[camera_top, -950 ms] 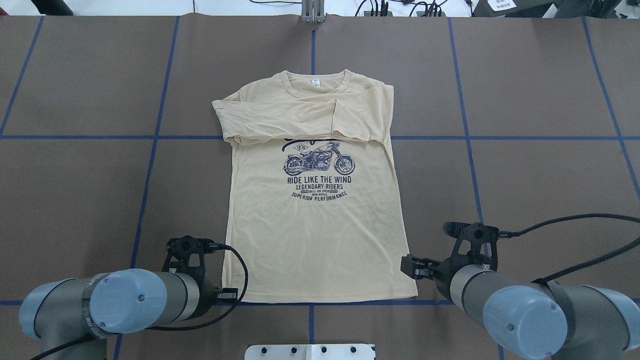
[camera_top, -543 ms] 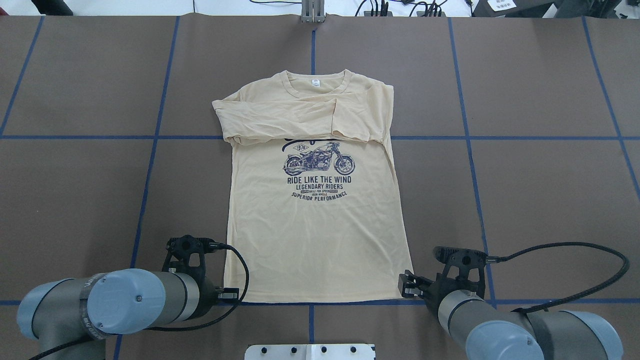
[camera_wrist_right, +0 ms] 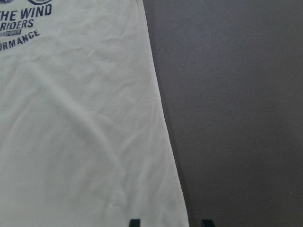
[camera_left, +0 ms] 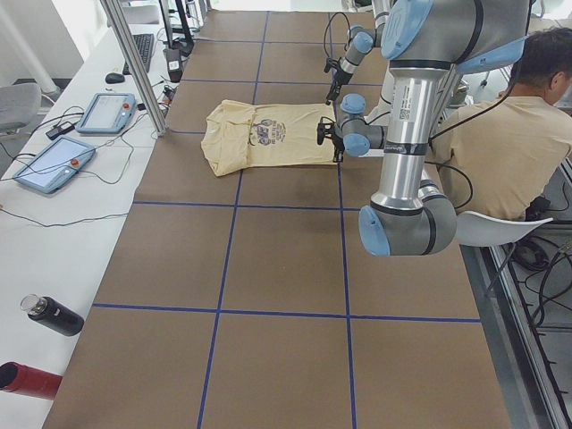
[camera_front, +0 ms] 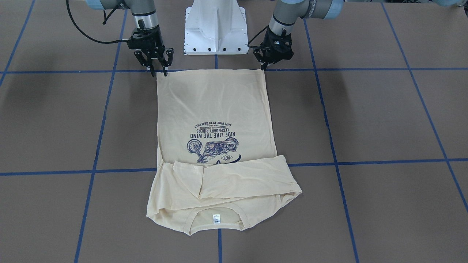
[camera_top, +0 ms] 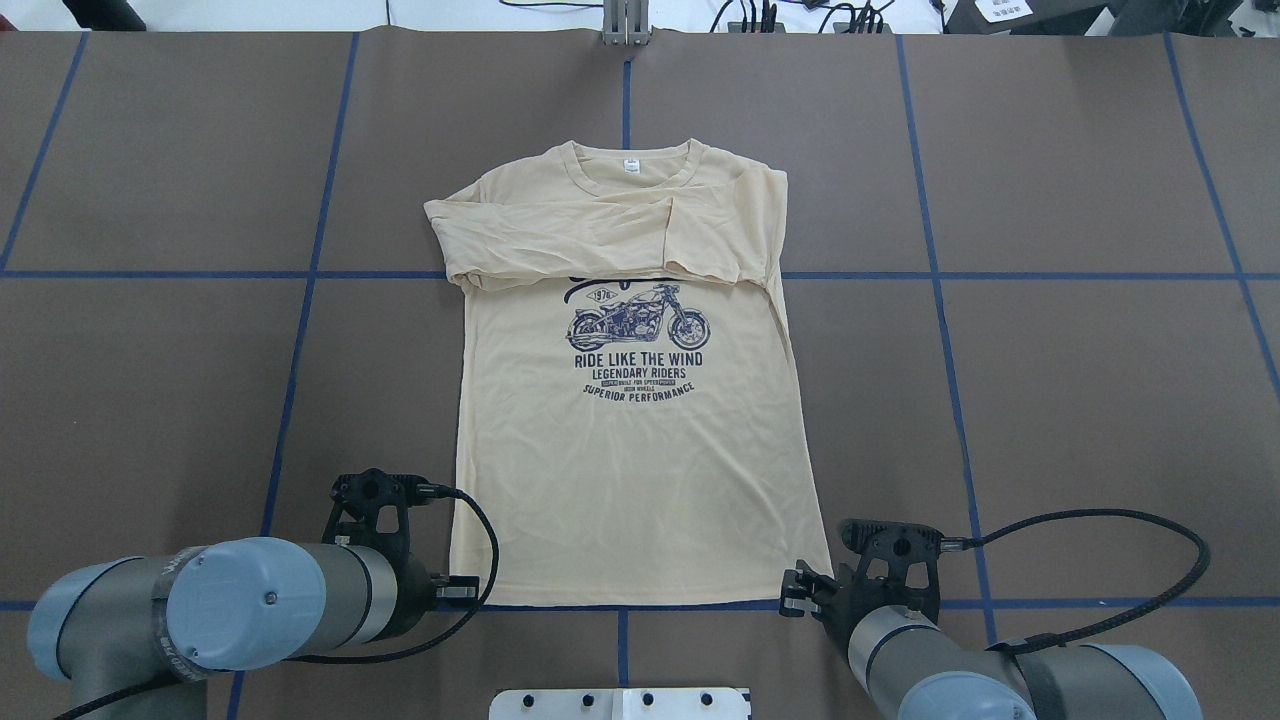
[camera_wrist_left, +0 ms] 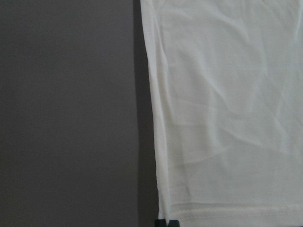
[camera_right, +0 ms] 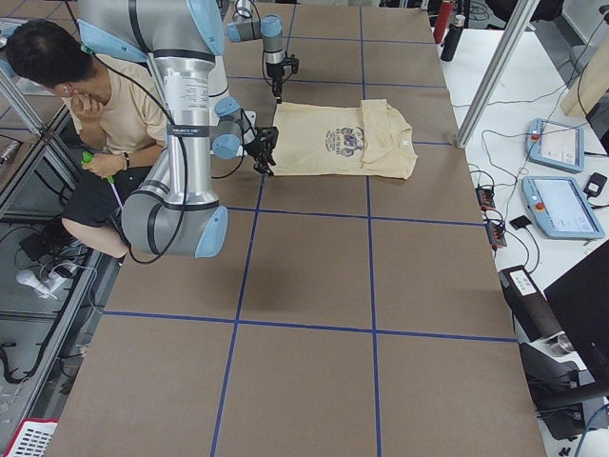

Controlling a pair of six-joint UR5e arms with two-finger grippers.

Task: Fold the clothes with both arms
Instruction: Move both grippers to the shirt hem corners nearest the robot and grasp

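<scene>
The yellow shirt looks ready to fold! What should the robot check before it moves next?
1. Shirt lying flat, print up: ok.
2. Sleeves folded across the chest: ok.
3. Left hand shut at its hem corner: ok.
4. Left hand truly pinching cloth: cannot tell.
5. Right hand open, fingertips either side of the shirt's edge: ok.
6. Right hand gripping its corner: not ok, not yet shut.

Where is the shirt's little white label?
In the overhead view, the label sits mid-picture inside the T-shirt's collar, at its top edge, just above the folded sleeves.
</scene>
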